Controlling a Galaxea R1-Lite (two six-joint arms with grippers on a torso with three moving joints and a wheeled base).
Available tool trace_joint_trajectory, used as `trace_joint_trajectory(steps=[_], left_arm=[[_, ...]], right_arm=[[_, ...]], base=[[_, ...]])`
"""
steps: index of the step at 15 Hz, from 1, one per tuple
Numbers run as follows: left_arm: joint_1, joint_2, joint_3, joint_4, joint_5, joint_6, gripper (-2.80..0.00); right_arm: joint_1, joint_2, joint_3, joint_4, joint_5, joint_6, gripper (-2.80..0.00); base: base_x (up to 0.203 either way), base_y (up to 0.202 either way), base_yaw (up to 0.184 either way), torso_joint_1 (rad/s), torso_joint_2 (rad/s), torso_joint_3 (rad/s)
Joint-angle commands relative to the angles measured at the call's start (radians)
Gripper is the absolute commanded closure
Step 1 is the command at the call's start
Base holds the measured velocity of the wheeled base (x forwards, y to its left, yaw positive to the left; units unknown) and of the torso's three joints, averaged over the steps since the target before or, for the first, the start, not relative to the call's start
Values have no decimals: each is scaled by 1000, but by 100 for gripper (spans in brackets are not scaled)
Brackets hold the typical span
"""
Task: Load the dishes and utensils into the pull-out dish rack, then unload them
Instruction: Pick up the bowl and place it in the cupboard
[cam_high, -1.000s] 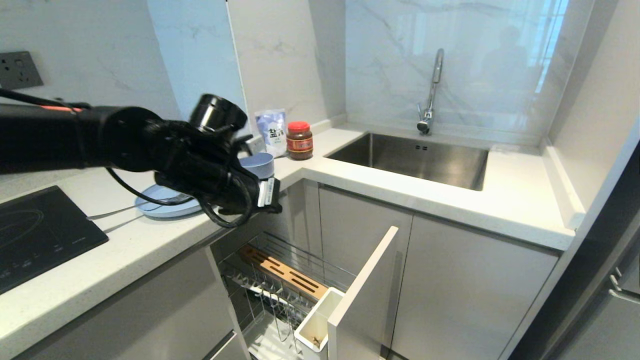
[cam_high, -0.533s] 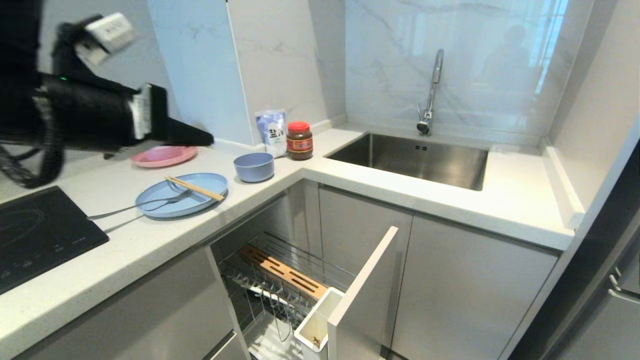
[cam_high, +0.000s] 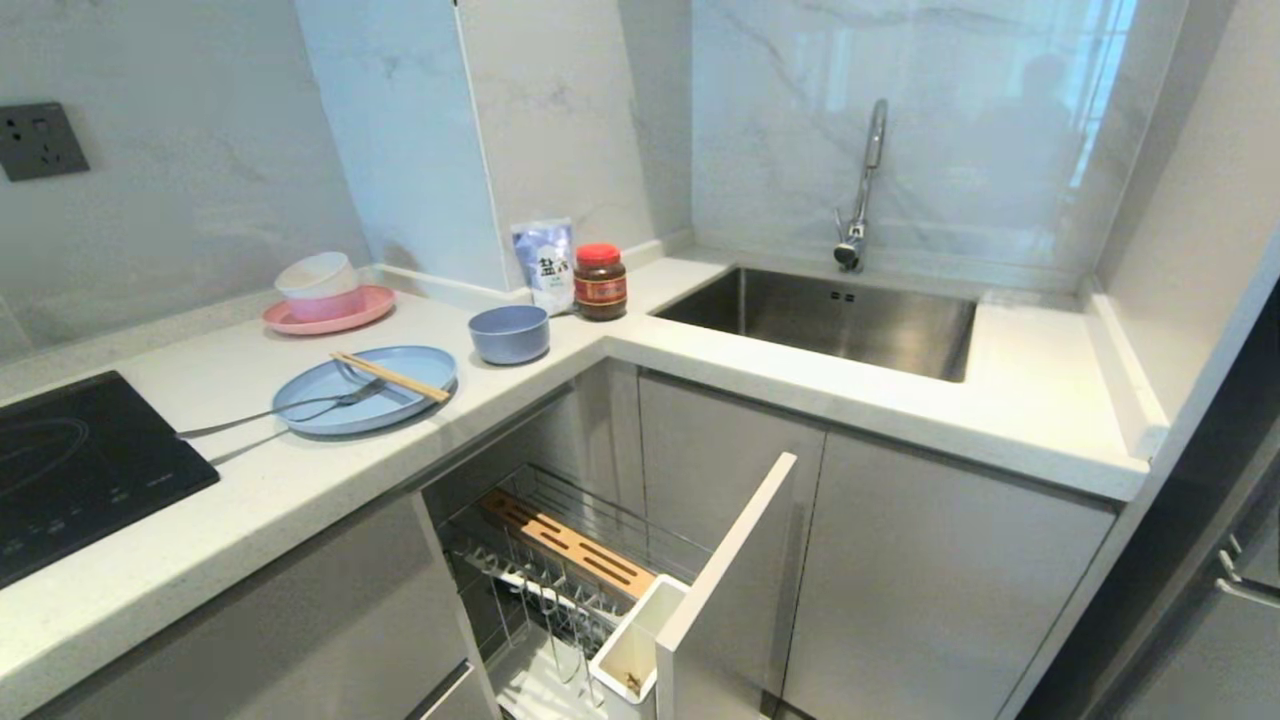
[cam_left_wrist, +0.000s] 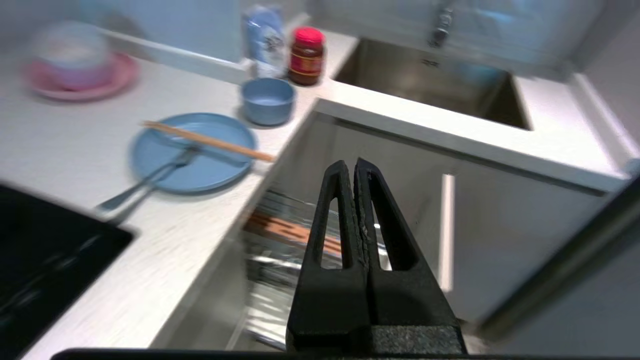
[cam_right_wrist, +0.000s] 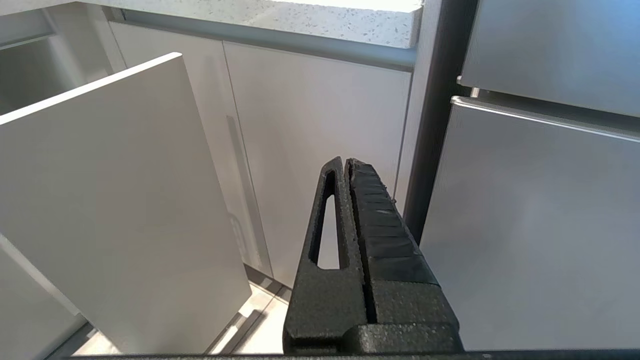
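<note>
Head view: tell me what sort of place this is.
A home kitchen, most likely: a stainless sink with a tap set in a pale countertop, a black induction hob, and a pull-out dish rack open below.

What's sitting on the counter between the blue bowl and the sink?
In the head view, a red-lidded jar and a blue-and-white pouch stand behind the bowl, toward the sink; the rest is bare counter.
</note>
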Motion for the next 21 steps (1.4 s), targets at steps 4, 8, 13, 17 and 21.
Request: trace_joint_trajectory(steps=[4, 8, 13, 17, 21], left_arm=[[48, -541, 459, -108, 92, 67, 0], [-5, -781, 784, -315, 199, 131, 0], [-16, -902, 1196, -620, 278, 153, 0], [-17, -909, 1372, -694, 295, 153, 0], [-18, -909, 1413, -659, 244, 136, 0]], right_arm=[[0, -4, 2, 0, 0, 0, 0], [1, -4, 2, 0, 0, 0, 0], [1, -4, 2, 0, 0, 0, 0], [1, -4, 2, 0, 0, 0, 0], [0, -4, 2, 0, 0, 0, 0]], base=[[0, 0, 0, 0, 0, 0], [0, 0, 0, 0, 0, 0], [0, 0, 0, 0, 0, 0], [0, 0, 0, 0, 0, 0], [0, 0, 0, 0, 0, 0]])
